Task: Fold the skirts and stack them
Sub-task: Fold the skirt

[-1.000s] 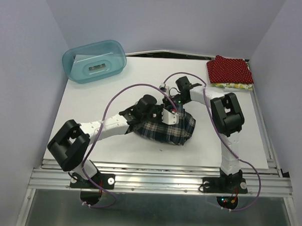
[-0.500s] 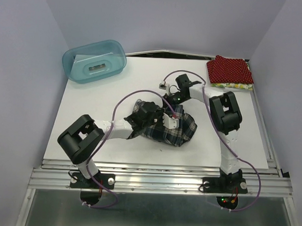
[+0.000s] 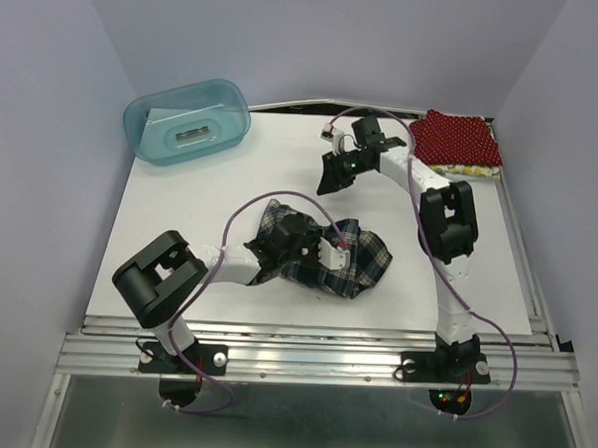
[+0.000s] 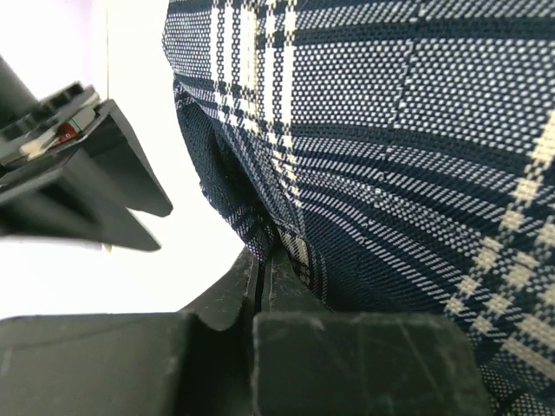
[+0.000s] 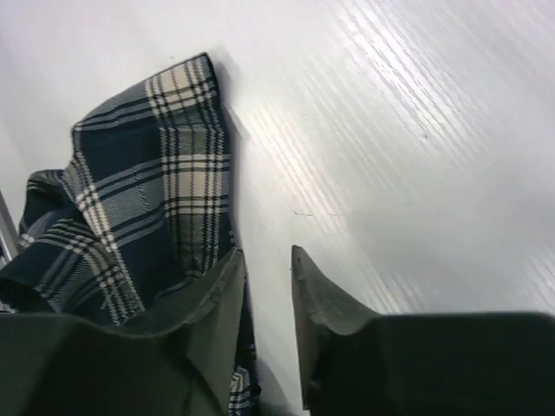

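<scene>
- We see a white table [image 3: 179, 249] with a slightly glossy top.
- A teal plastic tub [image 3: 187, 121] sits at its far left corner.
- A plaid skirt [image 3: 365, 259] lies in a rumpled heap near the middle, well apart from the tub.
- At the far right corner we find a yellowish skirt [image 3: 467, 171] lying flat on the table. Only its near edge shows beneath a folded red dotted skirt [image 3: 455, 138].

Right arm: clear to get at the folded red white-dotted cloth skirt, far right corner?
Probably yes. The right gripper is empty and clear of the pleated plaid cloth skirt; nothing stands between it and the red white-dotted cloth skirt, which lies uncovered.
</scene>
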`<state>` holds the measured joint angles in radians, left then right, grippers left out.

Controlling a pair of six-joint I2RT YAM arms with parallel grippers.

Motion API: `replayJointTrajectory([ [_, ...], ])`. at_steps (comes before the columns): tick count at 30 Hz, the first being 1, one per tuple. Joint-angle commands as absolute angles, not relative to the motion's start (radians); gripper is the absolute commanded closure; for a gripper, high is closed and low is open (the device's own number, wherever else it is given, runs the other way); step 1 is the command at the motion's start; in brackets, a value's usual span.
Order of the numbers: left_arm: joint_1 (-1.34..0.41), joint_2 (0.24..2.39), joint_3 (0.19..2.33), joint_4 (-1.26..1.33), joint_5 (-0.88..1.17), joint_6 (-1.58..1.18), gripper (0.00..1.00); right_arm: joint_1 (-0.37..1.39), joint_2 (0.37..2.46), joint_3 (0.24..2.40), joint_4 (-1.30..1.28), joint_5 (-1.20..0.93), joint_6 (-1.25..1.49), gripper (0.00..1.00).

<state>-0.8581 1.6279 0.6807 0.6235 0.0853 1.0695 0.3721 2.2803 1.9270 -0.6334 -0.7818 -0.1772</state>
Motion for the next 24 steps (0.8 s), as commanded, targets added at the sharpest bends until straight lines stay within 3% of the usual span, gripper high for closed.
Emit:
replayJointTrajectory([
  [1, -0.865, 1.572, 0.690, 0.558, 0.084, 1.062, 1.00, 0.360, 2.295, 1.901, -0.640, -0.707, -0.149, 0.70],
  [3, -0.865, 1.557, 0.713, 0.531, 0.074, 1.054, 1.00, 0.360, 2.313, 1.865, -0.664, -0.738, -0.146, 0.79],
  [5, -0.865, 1.542, 0.733, 0.512, 0.055, 1.048, 1.00, 0.373, 2.322, 1.823, -0.683, -0.790, -0.146, 0.80],
  [13, -0.861, 1.561, 0.824, 0.475, 0.043, 1.043, 1.00, 0.400, 2.324, 1.721, -0.649, -0.908, -0.141, 0.80],
  [24, -0.818, 1.847, 0.876, 0.647, -0.018, 1.071, 1.00, 0.400, 2.350, 1.756, -0.675, -0.953, -0.167, 0.79],
])
